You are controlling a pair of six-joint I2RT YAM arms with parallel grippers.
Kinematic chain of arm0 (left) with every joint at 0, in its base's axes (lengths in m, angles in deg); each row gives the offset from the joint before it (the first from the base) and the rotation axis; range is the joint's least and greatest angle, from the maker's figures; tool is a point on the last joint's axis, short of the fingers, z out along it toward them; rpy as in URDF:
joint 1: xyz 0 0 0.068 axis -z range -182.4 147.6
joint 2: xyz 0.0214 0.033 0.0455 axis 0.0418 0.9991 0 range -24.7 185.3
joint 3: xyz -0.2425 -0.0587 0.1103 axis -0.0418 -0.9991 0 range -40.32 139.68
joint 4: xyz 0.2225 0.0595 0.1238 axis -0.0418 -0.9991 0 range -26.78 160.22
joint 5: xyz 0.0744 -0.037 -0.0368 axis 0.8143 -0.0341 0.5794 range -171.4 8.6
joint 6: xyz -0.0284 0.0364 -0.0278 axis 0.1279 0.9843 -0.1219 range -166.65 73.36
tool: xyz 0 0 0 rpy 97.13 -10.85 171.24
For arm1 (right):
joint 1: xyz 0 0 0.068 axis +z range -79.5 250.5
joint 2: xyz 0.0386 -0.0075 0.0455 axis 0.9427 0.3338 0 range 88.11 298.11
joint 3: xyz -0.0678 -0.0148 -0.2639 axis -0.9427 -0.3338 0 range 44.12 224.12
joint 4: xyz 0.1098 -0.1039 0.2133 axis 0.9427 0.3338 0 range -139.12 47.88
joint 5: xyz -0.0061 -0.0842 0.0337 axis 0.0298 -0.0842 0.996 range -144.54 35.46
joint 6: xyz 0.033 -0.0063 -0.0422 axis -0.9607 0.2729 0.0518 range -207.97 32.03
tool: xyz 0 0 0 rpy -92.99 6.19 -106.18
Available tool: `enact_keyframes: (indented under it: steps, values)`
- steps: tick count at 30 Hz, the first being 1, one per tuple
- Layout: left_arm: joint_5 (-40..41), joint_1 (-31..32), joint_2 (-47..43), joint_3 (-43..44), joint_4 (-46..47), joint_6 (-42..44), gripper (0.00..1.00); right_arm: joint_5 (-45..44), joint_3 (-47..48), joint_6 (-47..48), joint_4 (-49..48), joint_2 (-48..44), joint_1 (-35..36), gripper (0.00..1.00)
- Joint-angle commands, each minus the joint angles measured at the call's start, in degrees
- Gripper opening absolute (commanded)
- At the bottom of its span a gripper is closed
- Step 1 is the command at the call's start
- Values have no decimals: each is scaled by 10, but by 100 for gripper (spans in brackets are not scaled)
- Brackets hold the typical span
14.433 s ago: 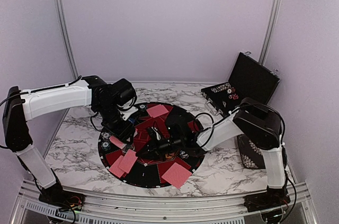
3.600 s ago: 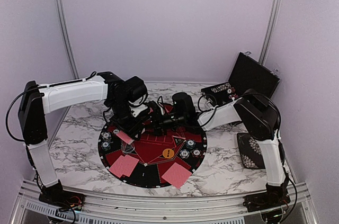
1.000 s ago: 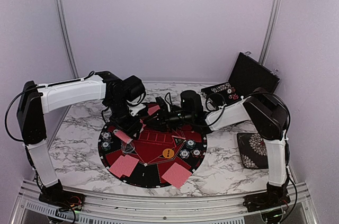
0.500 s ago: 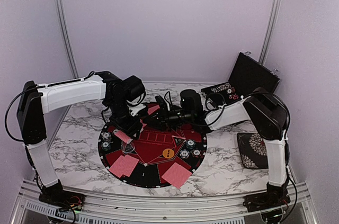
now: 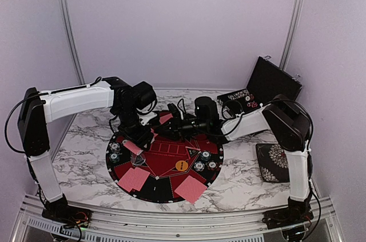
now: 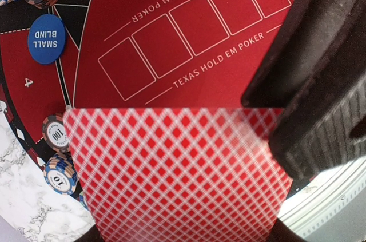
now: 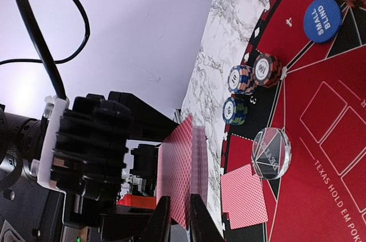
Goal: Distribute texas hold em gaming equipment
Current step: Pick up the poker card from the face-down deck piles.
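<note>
My left gripper is shut on a deck of red-backed playing cards, held on edge over the far side of the round red-and-black poker mat. From the right, my right gripper is shut on the deck's front card, whose lower edge sits between its two fingertips. Dealt cards lie at the mat's left and front. Chip stacks, a blue small-blind disc and an orange disc rest on the mat.
A clear dealer button lies beside the left dealt cards. The open black case stands at the back right. A dark flower-patterned tray sits by the right arm. Marble tabletop surrounds the mat.
Over the last second both arms have hardly moved, and the right jaws have narrowed onto the front card. Earlier, loose cards lay around the mat's edges, much as now.
</note>
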Motion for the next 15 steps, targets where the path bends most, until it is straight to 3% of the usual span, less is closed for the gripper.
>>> enact_keyframes:
  steps: [1, 15]
  values:
    - [0, -3, -25, -3, -6, 4, 46, -1, 21, -5, -22, 10, -1, 9]
    - [0, -3, -27, -7, -5, 4, 46, -3, 19, -10, -29, 9, -1, 1]
